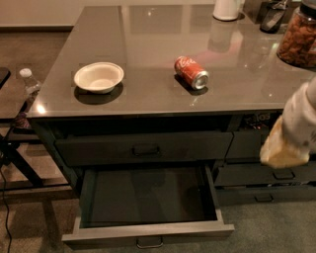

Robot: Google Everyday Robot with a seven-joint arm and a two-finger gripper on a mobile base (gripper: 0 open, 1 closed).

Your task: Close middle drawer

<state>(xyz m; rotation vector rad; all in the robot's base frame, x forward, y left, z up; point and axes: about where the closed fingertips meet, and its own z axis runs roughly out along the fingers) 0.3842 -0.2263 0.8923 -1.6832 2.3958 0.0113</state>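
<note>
The middle drawer (pixel 148 231) is pulled far out at the bottom of the view. It is wide, shallow and dark grey, with a low front panel and a small metal loop handle (pixel 149 242). Its inside (pixel 148 195) is empty. Above it the taller-fronted drawer (pixel 143 148) with a dark handle is shut. My gripper (pixel 285 150) shows as a pale, blurred shape at the right edge, in front of the narrower right-hand drawers and well to the right of the open drawer. It touches nothing that I can see.
On the grey counter (pixel 148 101) sit a white bowl (pixel 98 76), a red soda can (pixel 191 72) on its side, a white container (pixel 227 9) and a snack jar (pixel 298 34). Narrow dark drawers (pixel 271 174) are at right. A water bottle (pixel 29 85) stands at left.
</note>
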